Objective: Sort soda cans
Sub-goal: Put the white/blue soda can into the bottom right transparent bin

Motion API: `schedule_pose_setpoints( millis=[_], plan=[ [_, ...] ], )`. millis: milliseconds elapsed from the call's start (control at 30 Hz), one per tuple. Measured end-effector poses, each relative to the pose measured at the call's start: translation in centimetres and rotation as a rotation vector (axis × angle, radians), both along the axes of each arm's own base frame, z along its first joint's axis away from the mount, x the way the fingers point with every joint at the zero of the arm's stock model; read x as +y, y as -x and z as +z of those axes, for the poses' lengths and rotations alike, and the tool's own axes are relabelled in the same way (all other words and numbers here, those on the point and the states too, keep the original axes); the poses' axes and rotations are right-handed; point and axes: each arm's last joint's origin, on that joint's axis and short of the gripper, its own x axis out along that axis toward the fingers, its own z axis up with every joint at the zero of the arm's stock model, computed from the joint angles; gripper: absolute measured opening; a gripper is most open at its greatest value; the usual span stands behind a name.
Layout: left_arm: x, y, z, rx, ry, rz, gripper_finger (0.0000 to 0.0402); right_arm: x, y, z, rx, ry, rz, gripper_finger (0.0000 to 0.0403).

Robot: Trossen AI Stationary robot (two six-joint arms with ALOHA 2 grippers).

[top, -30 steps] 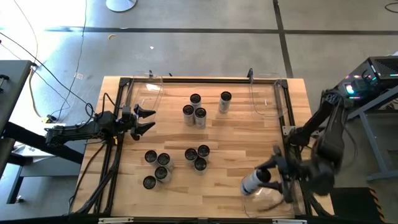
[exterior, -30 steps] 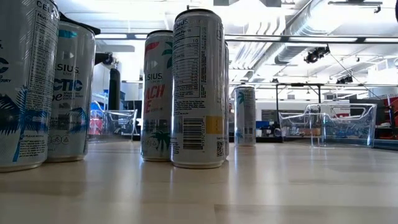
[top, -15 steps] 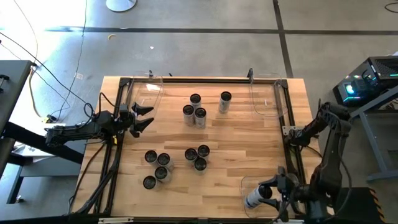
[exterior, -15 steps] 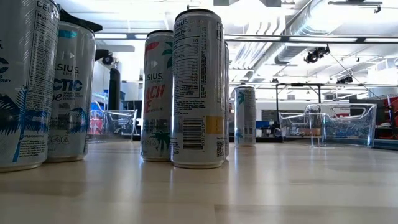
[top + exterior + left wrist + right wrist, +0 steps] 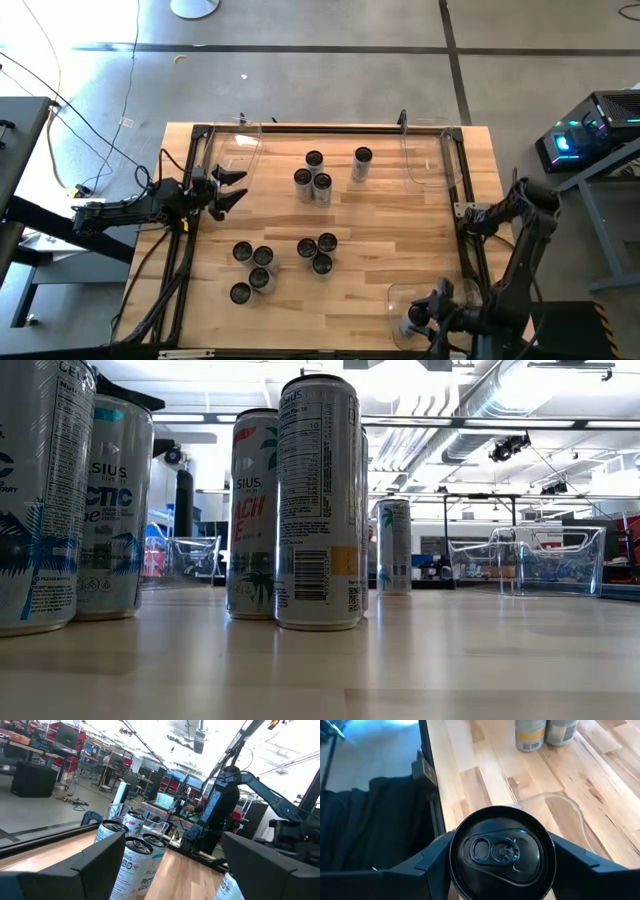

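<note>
The right gripper (image 5: pixel 425 318) is pinching one soda can (image 5: pixel 413 318) between its fingers and holding it inside the clear bin (image 5: pixel 395 296), probably to sort it there. The left gripper (image 5: pixel 235 189) is waiting far from that bin with spread fingers, and the other cans (image 5: pixel 316 253) are standing between them on the table.

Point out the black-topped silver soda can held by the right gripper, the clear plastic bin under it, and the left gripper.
Black-topped silver soda can (image 5: pixel 502 851), right wrist view: its dark lid.
Clear plastic bin (image 5: pixel 393 296), high view: its rim.
Left gripper (image 5: pixel 238 187), high view: midway between its open fingertips.
</note>
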Motion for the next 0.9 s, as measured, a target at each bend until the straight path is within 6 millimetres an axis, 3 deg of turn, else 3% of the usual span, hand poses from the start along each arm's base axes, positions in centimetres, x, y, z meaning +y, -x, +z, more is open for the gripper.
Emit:
schedule_pose_setpoints(
  millis=[267,700,900],
  plan=[
    [0.1,0.0,0.0,-0.008,0.028,0.025,0.0323,1.4,-0.5,-2.0,-0.011,0.072,0.045,0.0239],
    [0.1,0.0,0.0,-0.008,0.033,0.043,0.0323,2.4,-1.0,-1.9,-0.063,0.107,0.148,0.0240],
    [0.1,0.0,0.0,-0.008,0.033,0.043,0.0323,2.4,-1.0,-1.9,-0.055,0.045,0.103,0.0284]
  ],
)
